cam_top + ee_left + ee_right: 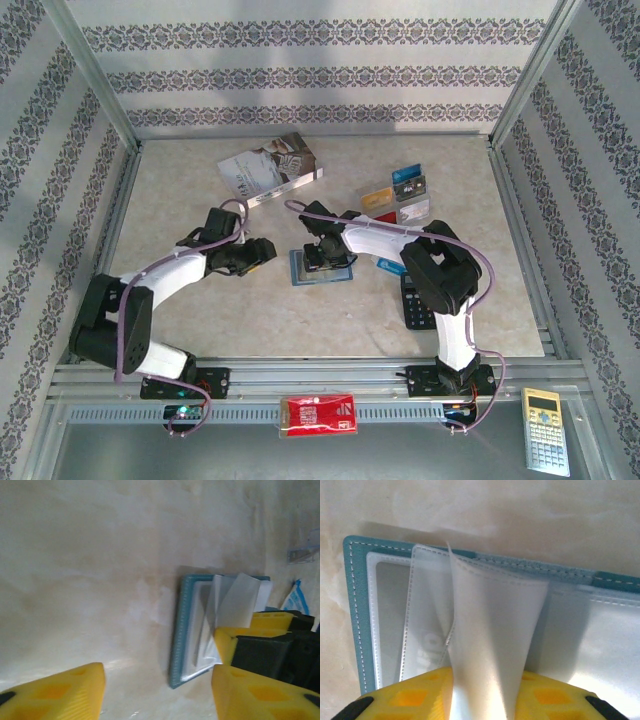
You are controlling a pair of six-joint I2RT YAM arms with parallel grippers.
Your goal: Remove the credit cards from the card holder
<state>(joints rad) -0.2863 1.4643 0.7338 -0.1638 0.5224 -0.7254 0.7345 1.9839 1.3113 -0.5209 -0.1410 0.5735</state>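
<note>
The blue-grey card holder (320, 270) lies open on the table's middle, its clear plastic sleeves fanned up. In the right wrist view its stitched cover (355, 605) frames the sleeves, and one translucent sleeve (490, 625) stands up between the yellow fingers. My right gripper (485, 692) is closing on that sleeve, right over the holder (325, 250). Faint lettering shows through a flatter sleeve (427, 647). My left gripper (262, 252) hovers just left of the holder, open and empty (157, 690), with the holder's edge (187, 630) ahead of it. Several credit cards (397, 195) lie spread at the back right.
A grey-white book (270, 170) lies at the back. A black calculator (418, 300) sits beside the right arm, with a blue card (390, 267) near it. On the front rail lies a red packet (317, 413), and a yellow calculator (545, 430) lies beyond the table's front right corner.
</note>
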